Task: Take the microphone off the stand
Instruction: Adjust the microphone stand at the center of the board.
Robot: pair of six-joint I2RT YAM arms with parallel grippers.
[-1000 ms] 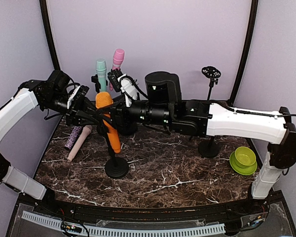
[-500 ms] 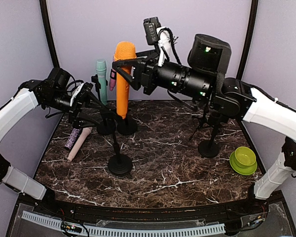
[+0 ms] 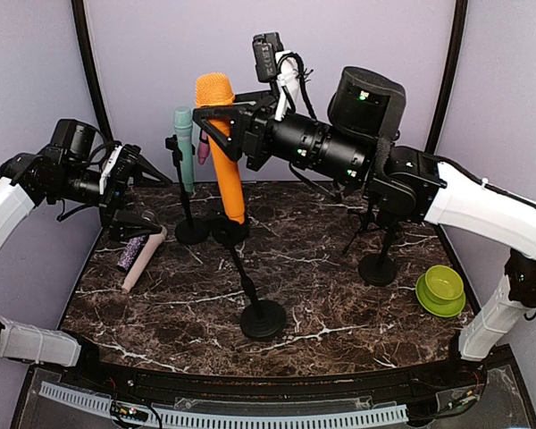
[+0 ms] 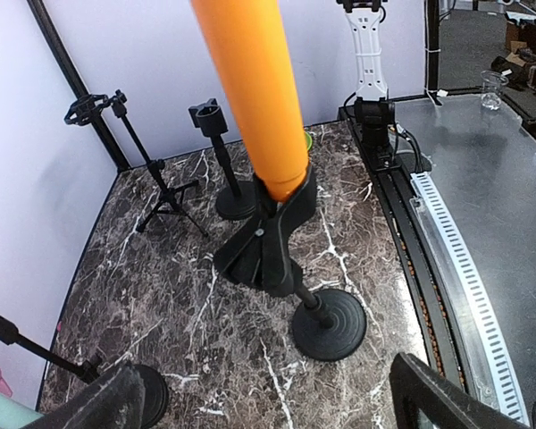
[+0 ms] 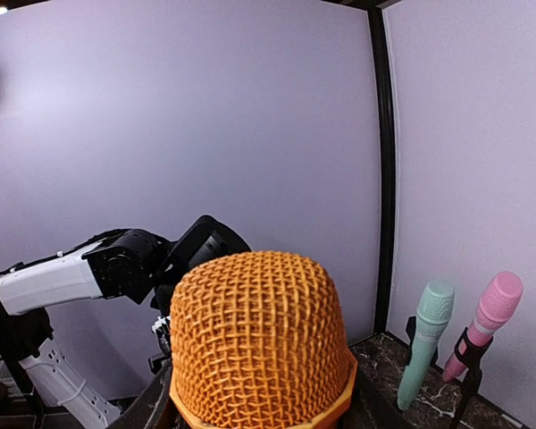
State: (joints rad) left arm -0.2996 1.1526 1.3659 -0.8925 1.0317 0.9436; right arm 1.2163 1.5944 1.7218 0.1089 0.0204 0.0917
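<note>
Marble table [image 3: 339, 295], orange microphone [image 3: 225, 170] tail visible at stand [image 3: 263, 320] clip.

A robotics lab test cell: a marble-patterned tabletop [image 3: 339, 268], walled behind it and at both its sides by plain lilac panels [image 3: 339, 71] between black frame posts [image 3: 443, 89], carries a white left arm [image 3: 9, 206] and right arm [image 3: 482, 210] bolted at its near edge, and a teal microphone [image 3: 184, 143] on a black stand [image 3: 192, 234].

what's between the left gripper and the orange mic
Nothing: in the left wrist view the orange microphone stands straight ahead of the left gripper, only open air between.
</note>
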